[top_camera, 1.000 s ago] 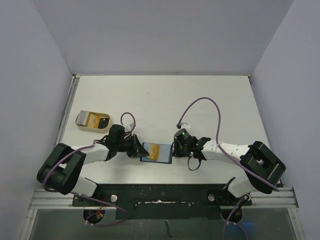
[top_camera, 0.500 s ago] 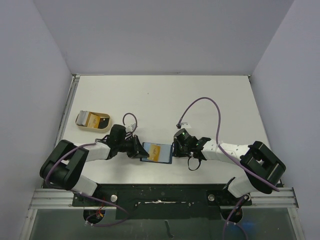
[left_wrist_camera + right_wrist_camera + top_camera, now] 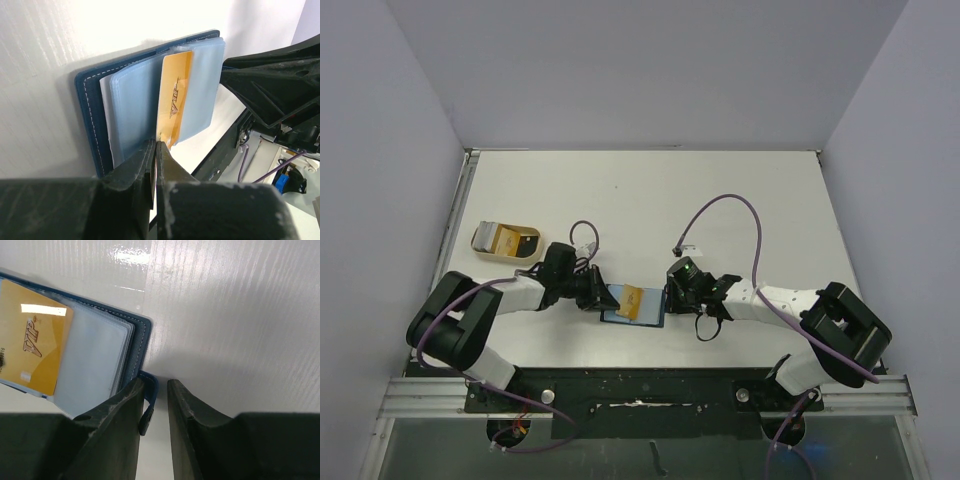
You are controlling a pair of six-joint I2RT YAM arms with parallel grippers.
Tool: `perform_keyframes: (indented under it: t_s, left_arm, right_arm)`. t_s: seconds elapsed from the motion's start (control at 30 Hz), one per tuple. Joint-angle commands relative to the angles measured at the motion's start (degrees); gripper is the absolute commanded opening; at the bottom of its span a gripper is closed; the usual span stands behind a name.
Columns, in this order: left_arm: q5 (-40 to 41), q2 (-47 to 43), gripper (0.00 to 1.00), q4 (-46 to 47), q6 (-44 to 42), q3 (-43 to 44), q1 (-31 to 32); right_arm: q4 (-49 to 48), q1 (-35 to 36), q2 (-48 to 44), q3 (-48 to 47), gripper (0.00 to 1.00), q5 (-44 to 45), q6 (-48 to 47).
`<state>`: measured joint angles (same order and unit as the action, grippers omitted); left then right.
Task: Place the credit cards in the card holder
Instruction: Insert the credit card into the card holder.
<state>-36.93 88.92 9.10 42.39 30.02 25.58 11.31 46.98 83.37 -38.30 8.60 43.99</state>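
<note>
The left gripper (image 3: 156, 145) is pinching the near corner of the gold credit card (image 3: 175, 95), its fingers pressed together on the card's edge. The card is lying slantwise across the clear plastic sleeves (image 3: 132, 105) of the card holder (image 3: 92, 115), which is lying open and flat on the white counter (image 3: 720, 200), in front of and between the two arm bases. From the left wrist view, the card's far end is reaching almost to the sleeves' far edge. I cannot tell whether the card is sitting inside a sleeve or only lying on top.

The right gripper (image 3: 155, 385) is sitting low at the opposite side of the holder with its fingers a little apart. The fingers are straddling the small snap tab (image 3: 148, 402) that is sticking out from the navy cover. The tab is lying against the left finger (image 3: 125, 410), and a strip of bare counter is showing between it and the other finger, so nothing is being clamped.

A beige tray (image 3: 480, 243) is sitting well to the left on the counter, apart from both arms. It is holding a few more flat pieces, the rightmost of them dark, but they are too small to identify.
</note>
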Motion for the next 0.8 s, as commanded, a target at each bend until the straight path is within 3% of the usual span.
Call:
perform_keyframes:
  t_s: [0.0,0.77]
  left_arm:
    - [0.8,0.1,0.0,0.4,-0.7,1.7,0.5]
    - [4.3,1.6,0.0,12.9,7.5,-3.6,4.6]
  right_arm:
    - [-2.7,0.5,0.1,-0.2,0.27,1.4,0.4]
    - [-4.6,1.0,1.0,1.0,0.25,0.1,1.7]
